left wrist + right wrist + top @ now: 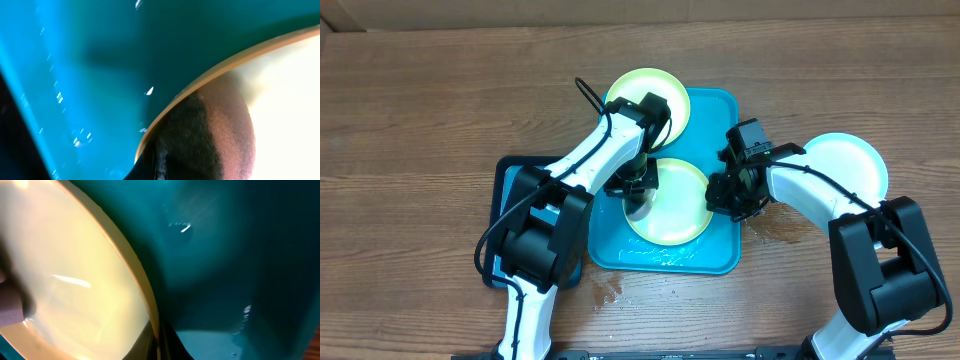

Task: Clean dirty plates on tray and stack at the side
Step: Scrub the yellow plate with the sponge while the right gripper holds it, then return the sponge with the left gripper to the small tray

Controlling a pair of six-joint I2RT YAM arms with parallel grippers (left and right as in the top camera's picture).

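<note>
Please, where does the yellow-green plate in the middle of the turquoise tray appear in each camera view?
Overhead: plate at the centre of the tray.
Left wrist: right side, rim curving across.
Right wrist: fills the left half.
Shared landmark: the turquoise tray under it.

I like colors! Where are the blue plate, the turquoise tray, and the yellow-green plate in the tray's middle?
pale blue plate [850, 158]: overhead view, its center.
turquoise tray [712, 110]: overhead view, bare far-right corner.
middle yellow-green plate [680, 205]: overhead view, its center.
</note>
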